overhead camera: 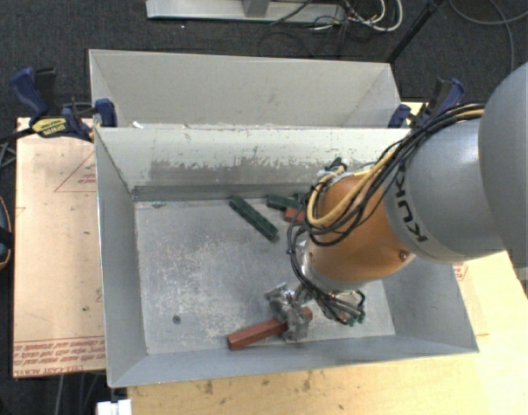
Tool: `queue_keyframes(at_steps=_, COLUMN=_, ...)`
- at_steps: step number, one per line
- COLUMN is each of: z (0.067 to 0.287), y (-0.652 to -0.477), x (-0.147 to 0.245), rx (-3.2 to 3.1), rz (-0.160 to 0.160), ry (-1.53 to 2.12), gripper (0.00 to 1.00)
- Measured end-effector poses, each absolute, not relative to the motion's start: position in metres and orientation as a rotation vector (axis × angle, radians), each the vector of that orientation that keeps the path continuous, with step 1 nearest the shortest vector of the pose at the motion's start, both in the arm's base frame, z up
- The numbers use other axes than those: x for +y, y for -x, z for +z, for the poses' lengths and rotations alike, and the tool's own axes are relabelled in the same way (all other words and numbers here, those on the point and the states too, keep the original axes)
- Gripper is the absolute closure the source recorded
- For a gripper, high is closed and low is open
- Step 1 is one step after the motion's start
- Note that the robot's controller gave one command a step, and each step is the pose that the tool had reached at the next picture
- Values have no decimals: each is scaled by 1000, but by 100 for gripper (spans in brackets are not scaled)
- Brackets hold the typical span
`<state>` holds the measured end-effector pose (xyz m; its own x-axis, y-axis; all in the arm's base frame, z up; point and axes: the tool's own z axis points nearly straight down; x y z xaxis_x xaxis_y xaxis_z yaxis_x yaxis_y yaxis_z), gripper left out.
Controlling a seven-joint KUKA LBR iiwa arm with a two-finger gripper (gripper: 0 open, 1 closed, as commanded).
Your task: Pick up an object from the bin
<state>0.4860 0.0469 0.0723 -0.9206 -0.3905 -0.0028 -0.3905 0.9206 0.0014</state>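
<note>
My gripper [291, 314] is low at the bin's front, right of centre, its metal fingers down at the floor. A red-brown flat bar [254, 335] lies along the front wall, and its right end reaches in under the fingers; whether they grip it is hidden. The arm's own dark cable ends hang just right of the gripper. Farther back a dark green strip [253, 217] lies slanted near the back wall.
Another dark green thing with a red bit [287, 203] lies by the back wall, partly hidden under the arm's orange cover. The arm's big grey body covers the bin's right side. The left half of the floor is bare metal.
</note>
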Motion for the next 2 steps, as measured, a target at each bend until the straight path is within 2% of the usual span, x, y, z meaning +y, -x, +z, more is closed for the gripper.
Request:
queue_keyframes(at_steps=1, z=72, y=-486, x=47, rx=3076, rz=3, ry=625, gripper=100)
queue_keyframes(at_steps=2, z=206, y=-487, x=35, rx=3084, rz=1, ry=587, gripper=100)
